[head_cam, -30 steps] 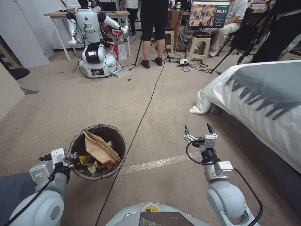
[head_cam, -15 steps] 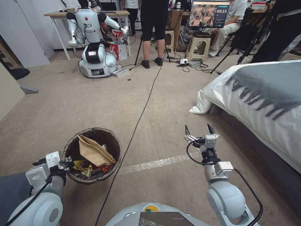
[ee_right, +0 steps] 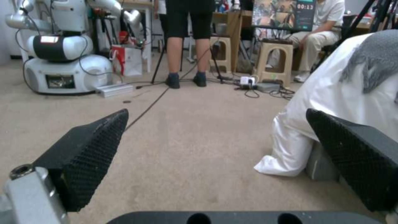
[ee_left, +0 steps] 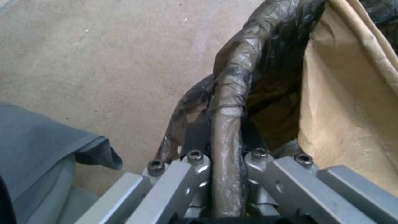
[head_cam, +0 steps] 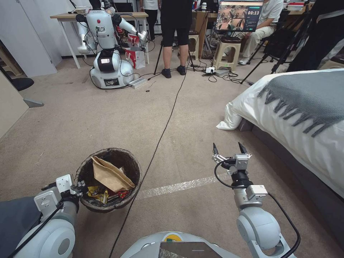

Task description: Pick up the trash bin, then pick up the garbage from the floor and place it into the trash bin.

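Head view: our left pincer (head_cam: 79,186) grips the trash bin (head_cam: 109,180) rim, garbage (head_cam: 109,176) inside; right pincer (head_cam: 230,149) hangs open, empty. We judge collection nearly finished; next, find remaining litter.

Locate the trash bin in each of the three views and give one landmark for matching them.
Head view: the trash bin is at lower left, the left gripper clamped on its near rim.
Left wrist view: its bag-wrapped rim runs up from between the fingers, brown paper inside.
Right wrist view: not in it; the open right gripper faces bare carpet.
Shared landmark: the brown paper, seen in the head and left wrist views.
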{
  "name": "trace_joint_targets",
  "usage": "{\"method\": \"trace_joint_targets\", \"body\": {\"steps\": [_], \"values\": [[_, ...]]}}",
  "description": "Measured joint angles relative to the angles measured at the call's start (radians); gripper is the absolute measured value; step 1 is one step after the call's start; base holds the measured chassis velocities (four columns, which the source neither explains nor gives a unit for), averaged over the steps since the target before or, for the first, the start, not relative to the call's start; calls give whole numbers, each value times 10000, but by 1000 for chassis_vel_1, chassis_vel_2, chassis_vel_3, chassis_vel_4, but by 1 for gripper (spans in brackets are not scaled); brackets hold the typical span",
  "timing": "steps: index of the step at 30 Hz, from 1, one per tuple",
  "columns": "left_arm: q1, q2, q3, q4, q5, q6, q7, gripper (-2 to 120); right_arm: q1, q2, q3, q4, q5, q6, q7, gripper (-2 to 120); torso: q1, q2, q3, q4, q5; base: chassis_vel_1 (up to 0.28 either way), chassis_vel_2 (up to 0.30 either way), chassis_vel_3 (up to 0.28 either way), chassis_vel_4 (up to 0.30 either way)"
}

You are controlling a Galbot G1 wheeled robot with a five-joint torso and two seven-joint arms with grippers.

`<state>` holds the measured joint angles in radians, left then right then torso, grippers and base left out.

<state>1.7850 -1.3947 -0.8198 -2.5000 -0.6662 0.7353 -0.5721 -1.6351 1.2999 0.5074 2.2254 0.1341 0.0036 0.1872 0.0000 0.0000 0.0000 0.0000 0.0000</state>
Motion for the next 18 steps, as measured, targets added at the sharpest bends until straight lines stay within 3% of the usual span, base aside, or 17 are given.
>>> {"method": "trace_joint_targets", "body": {"steps": [18], "values": [[-413,250,318,919,-579,-1,-406,3,-109,123,85,-97,8,116,-15,100,0,0,0,-1,0,0,0,0,0]]}}
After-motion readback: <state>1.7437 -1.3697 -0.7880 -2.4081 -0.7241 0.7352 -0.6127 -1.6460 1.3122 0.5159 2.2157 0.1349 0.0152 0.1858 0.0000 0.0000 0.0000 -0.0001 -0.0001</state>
